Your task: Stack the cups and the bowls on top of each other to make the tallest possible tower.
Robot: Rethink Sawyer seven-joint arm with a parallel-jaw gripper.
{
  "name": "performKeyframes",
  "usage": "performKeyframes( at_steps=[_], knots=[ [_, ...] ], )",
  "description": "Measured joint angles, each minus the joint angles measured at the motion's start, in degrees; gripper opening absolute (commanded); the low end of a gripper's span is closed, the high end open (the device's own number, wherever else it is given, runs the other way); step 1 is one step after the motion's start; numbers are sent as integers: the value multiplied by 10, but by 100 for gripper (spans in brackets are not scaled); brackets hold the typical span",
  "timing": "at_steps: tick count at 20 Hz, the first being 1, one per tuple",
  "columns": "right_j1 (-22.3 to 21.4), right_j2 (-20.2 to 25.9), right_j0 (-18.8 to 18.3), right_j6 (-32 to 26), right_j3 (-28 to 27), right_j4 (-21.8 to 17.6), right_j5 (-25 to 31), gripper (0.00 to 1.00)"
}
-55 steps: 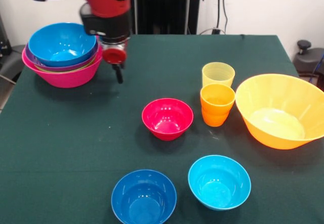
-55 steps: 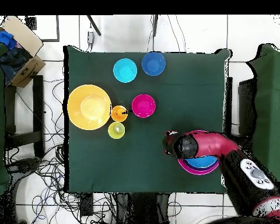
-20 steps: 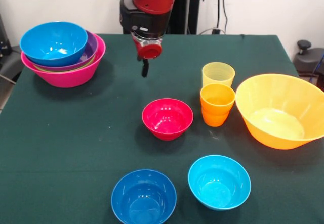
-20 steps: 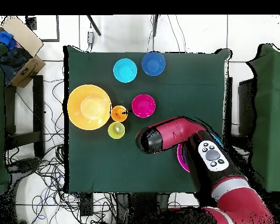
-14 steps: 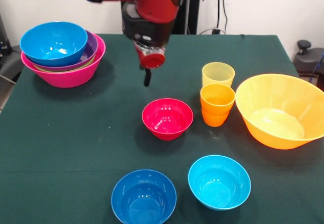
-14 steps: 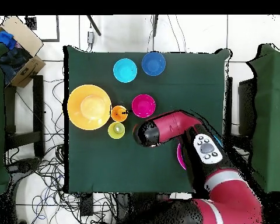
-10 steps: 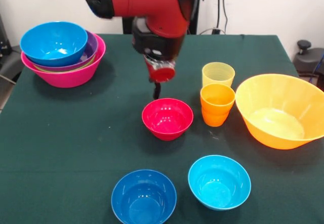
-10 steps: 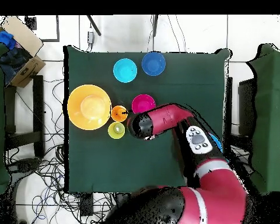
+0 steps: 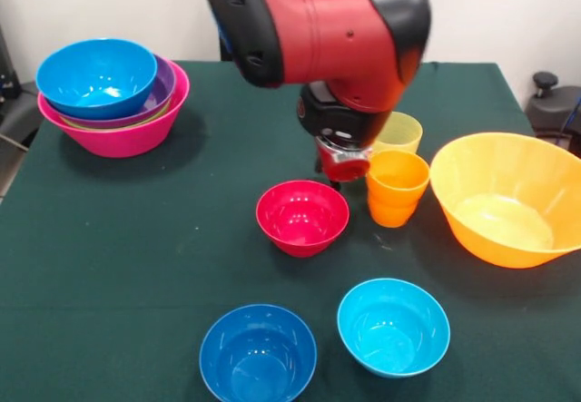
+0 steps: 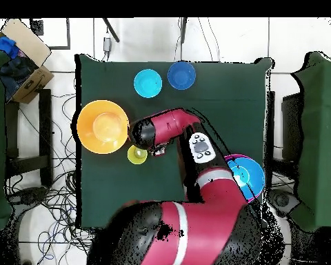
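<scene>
My gripper (image 9: 343, 171) hangs low between the small red bowl (image 9: 302, 217) and the orange cup (image 9: 397, 186), close against the cup's side. Whether it is open or shut does not show. The pale yellow cup (image 9: 404, 132) stands just behind, half hidden by the arm. The tower stands far off at the table's corner: a large pink bowl (image 9: 118, 137) holding a purple bowl (image 9: 164, 83) with a sky blue bowl (image 9: 98, 75) on top. In the overhead view the arm (image 10: 158, 134) covers the red bowl and the orange cup; the yellow cup (image 10: 136, 154) shows beside it.
A large orange bowl (image 9: 504, 201) sits right beside the cups. A dark blue bowl (image 9: 258, 352) and a cyan bowl (image 9: 393, 326) stand near the front edge. Overhead, the sky blue bowl (image 10: 245, 176) of the tower shows past the arm.
The arm has swung away from the tower, crossed the table to the cups and come down lower. It now blocks much of the yellow cup in the front view.
</scene>
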Motion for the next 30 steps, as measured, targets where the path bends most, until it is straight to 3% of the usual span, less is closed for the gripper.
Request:
performKeyframes(
  at_steps=[17,21,26,30],
  knots=[
    [3,-15,-5,0,-22,12,22,100],
    [-31,-28,-7,0,-15,12,40,100],
    [-102,-58,10,0,-15,11,117,100],
    [-131,-70,21,0,-15,11,141,100]
  ],
)
